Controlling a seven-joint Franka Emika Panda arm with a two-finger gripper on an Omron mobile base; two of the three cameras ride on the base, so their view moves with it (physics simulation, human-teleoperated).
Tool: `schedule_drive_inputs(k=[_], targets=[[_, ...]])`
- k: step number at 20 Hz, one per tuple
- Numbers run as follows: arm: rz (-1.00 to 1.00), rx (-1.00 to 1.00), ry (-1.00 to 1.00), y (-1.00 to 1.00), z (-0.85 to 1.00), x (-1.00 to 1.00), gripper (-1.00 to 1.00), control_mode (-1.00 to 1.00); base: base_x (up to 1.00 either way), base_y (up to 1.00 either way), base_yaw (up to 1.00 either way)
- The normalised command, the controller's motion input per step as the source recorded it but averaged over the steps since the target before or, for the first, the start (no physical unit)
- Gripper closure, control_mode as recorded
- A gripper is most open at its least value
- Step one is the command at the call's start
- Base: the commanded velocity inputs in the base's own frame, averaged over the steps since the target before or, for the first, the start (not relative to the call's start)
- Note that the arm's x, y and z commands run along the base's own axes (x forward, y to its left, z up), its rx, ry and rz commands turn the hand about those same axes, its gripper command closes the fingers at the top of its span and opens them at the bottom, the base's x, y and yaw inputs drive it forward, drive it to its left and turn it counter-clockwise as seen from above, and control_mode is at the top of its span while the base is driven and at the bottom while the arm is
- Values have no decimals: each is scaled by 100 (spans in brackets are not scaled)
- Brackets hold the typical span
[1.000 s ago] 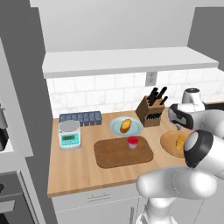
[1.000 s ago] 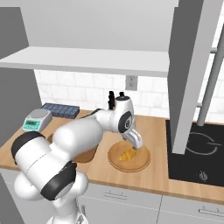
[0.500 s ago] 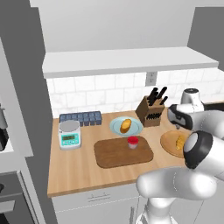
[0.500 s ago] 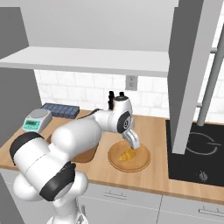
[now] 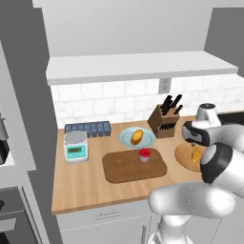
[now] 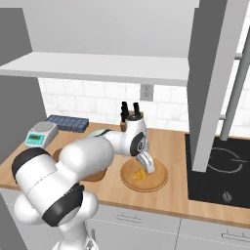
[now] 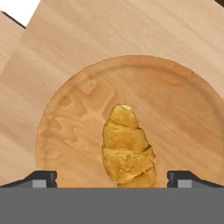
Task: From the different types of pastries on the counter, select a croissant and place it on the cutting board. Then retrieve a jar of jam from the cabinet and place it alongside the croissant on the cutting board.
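The golden croissant (image 7: 127, 151) lies on a round tan wooden plate (image 7: 57, 109), also seen as croissant (image 6: 141, 173) and croissant (image 5: 196, 155). My gripper (image 7: 113, 180) hangs open just above it, its fingertips (image 7: 41, 178) set wide on either side and apart from the pastry. From the right base, the gripper (image 6: 149, 166) points down over the plate (image 6: 158, 181). The dark cutting board (image 5: 135, 165) lies to the left on the counter (image 5: 86, 190), with the red-lidded jar of jam (image 5: 144, 154) standing on its far edge. An orange-brown bun (image 5: 137, 137) rests on a blue plate. The cabinet (image 5: 138, 66) spans overhead.
A knife block (image 5: 166, 123) stands behind the round plate. A kitchen scale (image 5: 76, 145) and a dark blue tray (image 5: 88, 128) sit at the counter's left. A black stove (image 6: 219, 166) lies to the right, beside a tall grey unit (image 6: 215, 83).
The hand has sunk slightly toward the croissant. Nothing else has moved.
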Motion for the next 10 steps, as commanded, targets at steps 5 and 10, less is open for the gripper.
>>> schedule_drive_inputs(k=[5, 10], targets=[[0, 0, -1, 2, -19, 0, -100, -100, 0, 0, 0], [0, 0, 0, 2, -17, 1, -100, -100, 0, 0, 0]])
